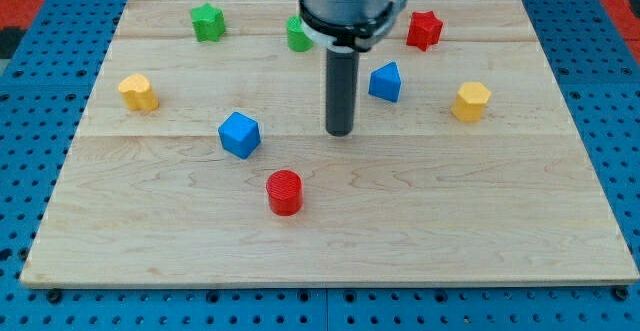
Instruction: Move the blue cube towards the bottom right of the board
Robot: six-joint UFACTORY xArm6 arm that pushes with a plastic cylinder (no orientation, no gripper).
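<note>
1. Wood fills the near part of the view: the board (330, 241) is pale, planked, with fine grain running across, and its bottom right corner, where the blue cube is to go, carries no block.
2. Nearest of the blocks is the red cylinder (285, 192), ribbed on its side like printed plastic, standing just below and to the right of the cube.
3. Next comes the blue cube (239, 134), left of centre, matte and sharp-edged, turned so a corner faces the view's bottom.
4. My tip (340, 131) is level with it but apart, on its right side; the rod is a plain dark cylinder with nothing to spread or pinch, and it touches no block.
5. For a good push, I judge the tip should first circle to the cube's upper left, then press through its middle along a down-right diagonal. The red cylinder lies close to that line, so the path should pass above it, or the two will travel together.
6. Farther back sit a blue block (385, 82) of wedge-like shape, a yellow block (471, 101) at right and another yellow block (138, 92) at left.
7. Farthest are a green block (208, 22), a red block (424, 29), perhaps star-shaped, and a second green block (297, 36), partly hidden behind the arm.
</note>
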